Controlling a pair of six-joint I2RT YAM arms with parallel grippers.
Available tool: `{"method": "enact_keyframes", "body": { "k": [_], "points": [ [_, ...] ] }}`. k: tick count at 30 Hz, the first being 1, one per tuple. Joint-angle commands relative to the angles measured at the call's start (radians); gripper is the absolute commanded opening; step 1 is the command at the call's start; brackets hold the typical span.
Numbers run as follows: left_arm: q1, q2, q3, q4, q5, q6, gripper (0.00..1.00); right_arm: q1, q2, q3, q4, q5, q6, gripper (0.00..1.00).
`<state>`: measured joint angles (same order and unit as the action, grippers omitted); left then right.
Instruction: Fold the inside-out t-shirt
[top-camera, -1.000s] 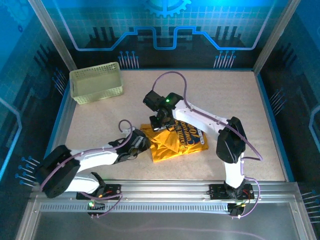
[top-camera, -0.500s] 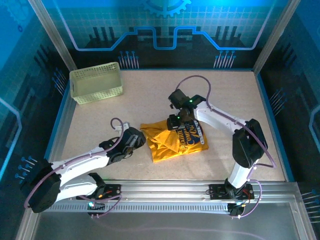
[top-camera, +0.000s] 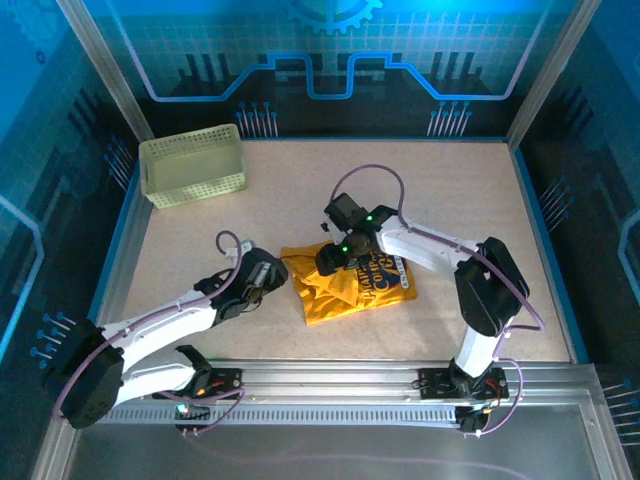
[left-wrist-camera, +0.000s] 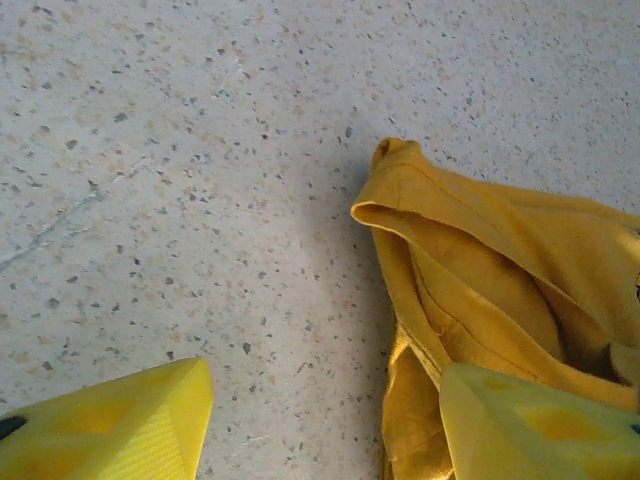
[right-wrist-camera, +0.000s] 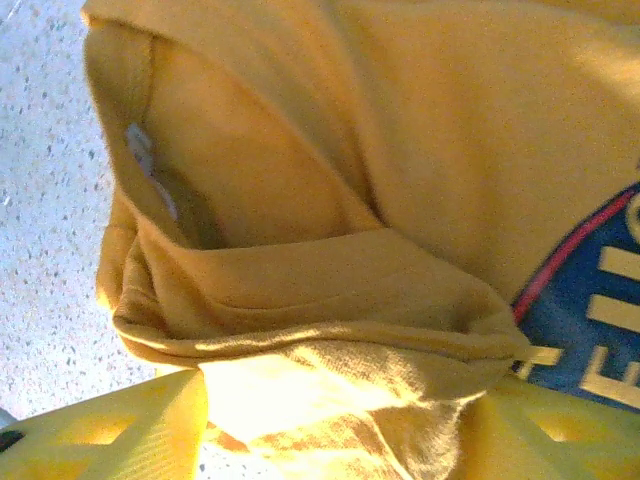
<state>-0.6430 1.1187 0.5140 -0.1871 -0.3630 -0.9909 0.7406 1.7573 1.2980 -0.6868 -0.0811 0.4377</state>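
T-shirt (top-camera: 345, 295) just right of spread left tool (top-camera: 280, 272), lying left-right; right tool (top-camera: 332, 262), also spread, astride its far fold.

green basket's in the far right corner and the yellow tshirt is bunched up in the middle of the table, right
One slip: the basket sits in the far left corner, not the far right, as the top external view shows. The rest holds: the yellow t-shirt is bunched up in the middle of the table.
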Motion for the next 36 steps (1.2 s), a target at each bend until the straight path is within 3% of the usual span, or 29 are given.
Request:
{"method": "enact_keyframes", "body": {
  "k": [1,12,17,21,24,30,36],
  "points": [
    [0.022,-0.032,0.023,-0.048,0.007,0.027,0.63,0.053,0.005,-0.018,-0.005,0.033,-0.025,0.64],
    [0.144,-0.145,-0.005,-0.129,0.010,0.049,0.66,0.333,-0.032,0.009,-0.052,0.054,0.009,0.63],
    [0.153,-0.112,0.008,-0.128,0.049,0.056,0.65,0.336,-0.154,0.052,-0.144,0.200,-0.020,0.63],
    [0.130,-0.032,0.052,-0.114,0.105,0.070,0.58,0.232,-0.208,0.054,-0.170,0.278,-0.039,0.64],
    [0.000,0.017,0.119,-0.135,0.044,0.068,0.57,0.115,-0.185,0.025,-0.123,0.289,-0.078,0.64],
    [-0.229,0.113,0.186,-0.049,0.025,0.020,0.53,-0.135,-0.039,0.063,-0.047,0.207,-0.092,0.64],
    [-0.293,0.320,0.251,0.019,0.091,0.014,0.50,-0.290,0.123,0.139,-0.004,0.054,-0.077,0.61]
  ]
}}
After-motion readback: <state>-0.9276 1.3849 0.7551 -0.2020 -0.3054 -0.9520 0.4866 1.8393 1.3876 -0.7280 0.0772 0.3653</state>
